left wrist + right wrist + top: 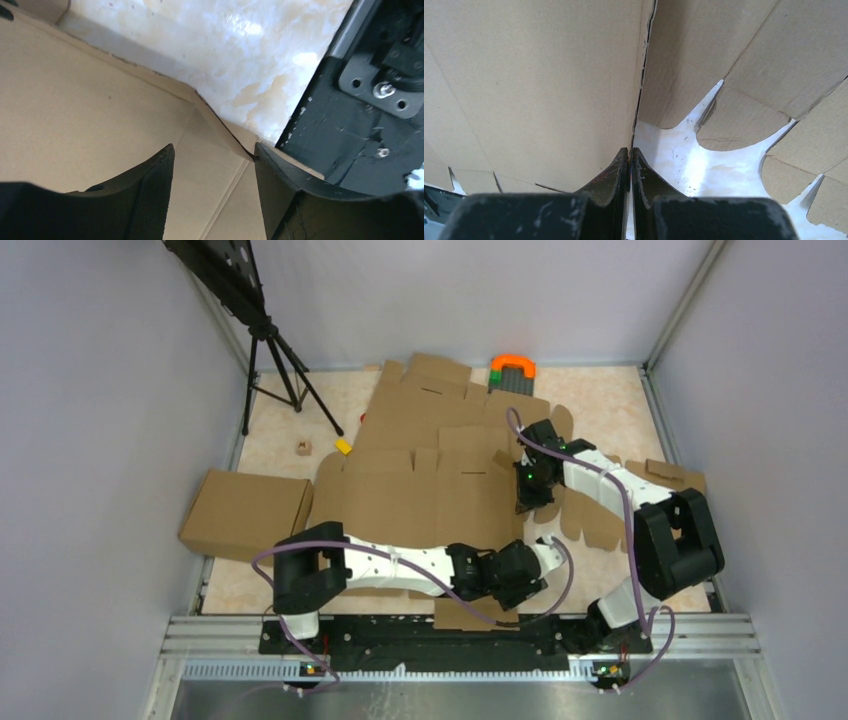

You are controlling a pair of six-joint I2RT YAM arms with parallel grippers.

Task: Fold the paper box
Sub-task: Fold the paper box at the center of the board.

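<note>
Pale marbled table; the paper box lies under both hands. The left hand, part open and empty, straddles a flap corner — close squarely there. The right hand — shut — pinches the cardboard's edge.

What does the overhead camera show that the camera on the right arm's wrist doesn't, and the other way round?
Only the overhead view: the left arm and right arm, the whole paper box spread out, a plain cardboard slab to its left, a tripod, and an orange-and-green item at the far edge.
Only the wrist view: the right hand with its fingers pressed shut, a cardboard edge running up from their tips, and rounded tabs with bare table between them.
Both: the brown box and the right hand.
</note>
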